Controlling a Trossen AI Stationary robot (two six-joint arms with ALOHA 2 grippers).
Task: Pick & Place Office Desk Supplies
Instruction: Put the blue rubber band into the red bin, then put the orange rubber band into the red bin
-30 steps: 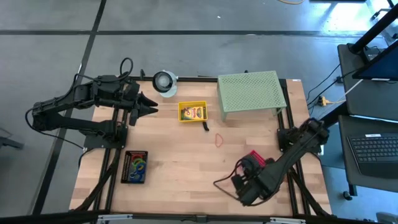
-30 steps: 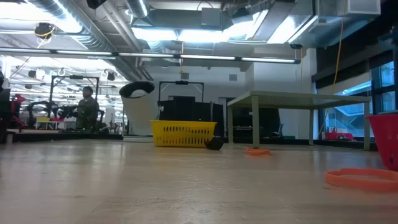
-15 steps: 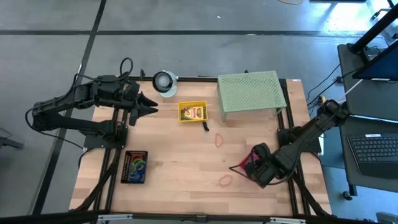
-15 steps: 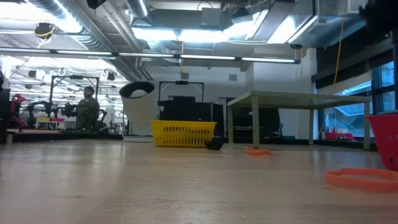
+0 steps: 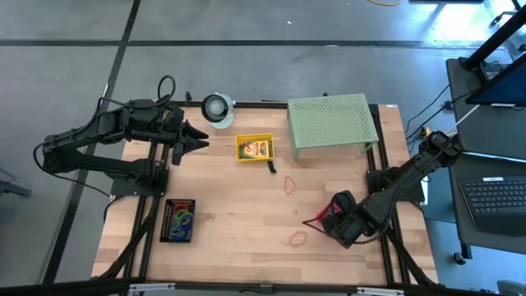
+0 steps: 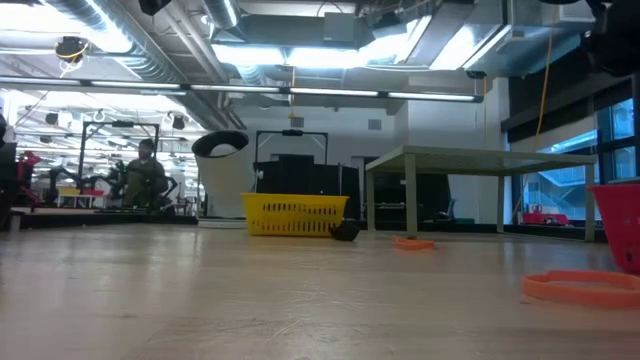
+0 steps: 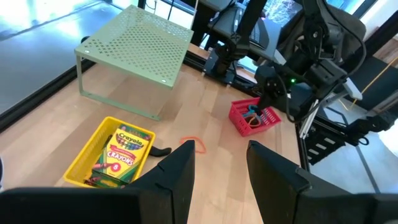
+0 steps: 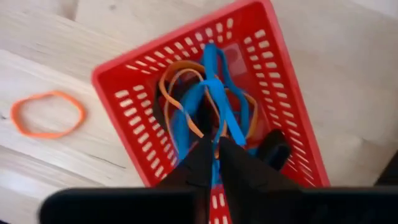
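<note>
My right gripper [image 8: 214, 149] points down into a small red basket [image 8: 124, 74] near the table's right edge, fingers nearly together. The basket holds blue and orange rubber bands [image 8: 205, 93]. A blue strand shows in the slit between the fingers. One orange rubber band [image 5: 297, 238] lies flat on the table next to the basket, another [image 5: 290, 183] mid-table. A crayon box [image 7: 121, 152] lies in a yellow basket [image 5: 242, 138]. A black clip [image 5: 271, 168] lies beside that basket. My left gripper [image 7: 221, 171] hangs open over the far left of the table, holding nothing. My right gripper comes from above, pointing down, with its tips among the bands in the red basket. Blue strands [image 8: 208, 124] run up to the fingertips and one shows between them. The fingers hide the exact spot of the pinch. The band's loop lies slack in the basket.
A pale green perforated stand [image 5: 330, 122] stands at the far right. A white-and-grey roll [image 5: 218, 108] sits at the far edge. A black tray with coloured rubber bands [image 5: 178, 220] lies near the front left. Bare wood lies between the tray and the red basket.
My right gripper has swung from the table's near edge toward the far edge and a little right, come down over the red basket, and then almost stopped. The orange band near the front, earlier hidden under the arm, now shows.
</note>
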